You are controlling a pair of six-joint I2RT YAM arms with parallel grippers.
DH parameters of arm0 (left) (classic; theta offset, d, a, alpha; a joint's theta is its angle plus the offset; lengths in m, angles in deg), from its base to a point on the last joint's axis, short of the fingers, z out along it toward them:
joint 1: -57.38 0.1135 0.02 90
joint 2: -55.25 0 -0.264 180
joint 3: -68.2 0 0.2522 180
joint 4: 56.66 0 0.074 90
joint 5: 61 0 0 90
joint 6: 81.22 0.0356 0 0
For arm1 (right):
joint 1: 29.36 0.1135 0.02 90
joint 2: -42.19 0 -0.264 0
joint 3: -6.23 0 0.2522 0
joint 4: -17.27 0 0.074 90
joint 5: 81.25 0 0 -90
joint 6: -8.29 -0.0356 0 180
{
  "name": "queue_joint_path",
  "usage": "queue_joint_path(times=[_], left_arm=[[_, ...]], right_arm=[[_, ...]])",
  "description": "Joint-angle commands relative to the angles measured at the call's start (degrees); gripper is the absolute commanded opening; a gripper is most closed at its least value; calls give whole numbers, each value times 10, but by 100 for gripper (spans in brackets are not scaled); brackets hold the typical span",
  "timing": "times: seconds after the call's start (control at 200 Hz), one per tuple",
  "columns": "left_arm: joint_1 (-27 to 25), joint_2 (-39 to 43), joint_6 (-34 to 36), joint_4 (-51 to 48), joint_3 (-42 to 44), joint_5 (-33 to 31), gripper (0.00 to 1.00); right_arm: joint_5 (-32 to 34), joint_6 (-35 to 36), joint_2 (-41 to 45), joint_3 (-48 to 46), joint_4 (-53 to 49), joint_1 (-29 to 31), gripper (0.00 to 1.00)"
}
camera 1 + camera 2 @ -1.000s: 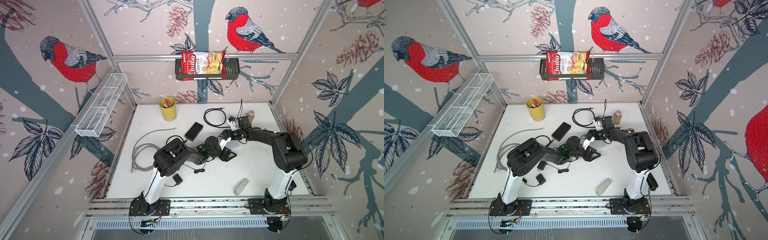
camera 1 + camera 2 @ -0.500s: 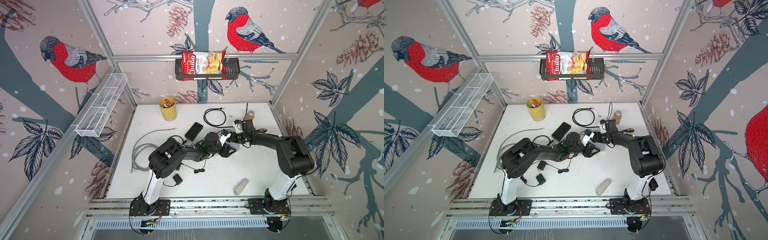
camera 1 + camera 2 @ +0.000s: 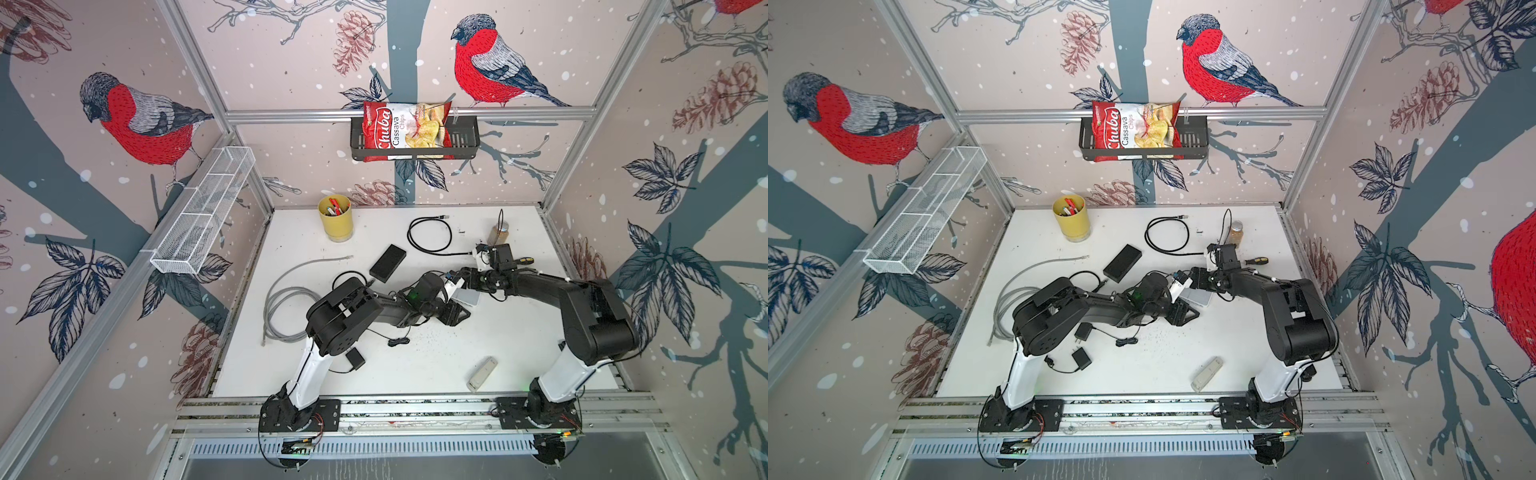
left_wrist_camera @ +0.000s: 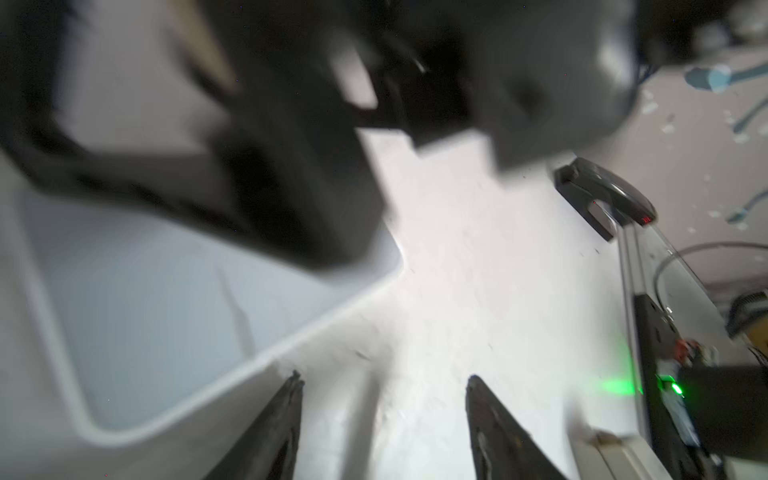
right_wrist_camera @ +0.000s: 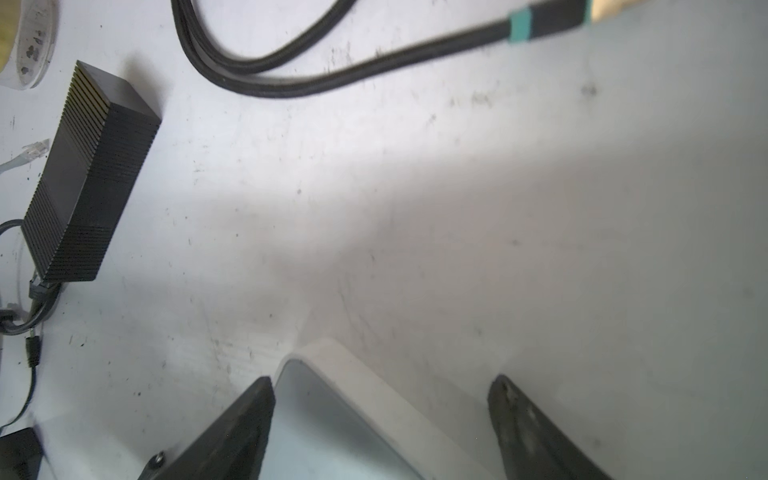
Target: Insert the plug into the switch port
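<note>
The switch (image 3: 468, 296) lies flat near the middle of the table (image 3: 436, 374). The right gripper (image 5: 380, 380) stands open astride one switch corner, unclamped. The left gripper (image 4: 382, 384) is open, empty, just beside it. The teal-banded plug (image 5: 557, 14) lies loose toward the far edge. Risk: a nudge could slide the unheld switch; closing jaws could pivot it.

We drew the right arm (image 3: 594, 320) back, its elbow swinging outward and frontward. The right gripper (image 3: 461, 284) shifted slightly frontward by the switch (image 3: 468, 297).
</note>
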Motion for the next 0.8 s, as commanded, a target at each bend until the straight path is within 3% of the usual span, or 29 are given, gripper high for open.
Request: queue_joint_path(times=[0.0, 0.22, 0.51, 0.795], left_arm=[[10, -15, 0, -1, -18, -26, 63], [33, -43, -13, 16, -64, -13, 63], [54, -34, -1, -5, -85, -27, 63], [55, 92, 31, -156, -17, -196, 66]], right_arm=[[-14, -30, 16, -22, -40, 0, 83], [-32, -85, 49, -67, -25, 7, 83], [7, -116, 81, -83, -36, 1, 84], [45, -107, 98, -51, -70, -24, 86]])
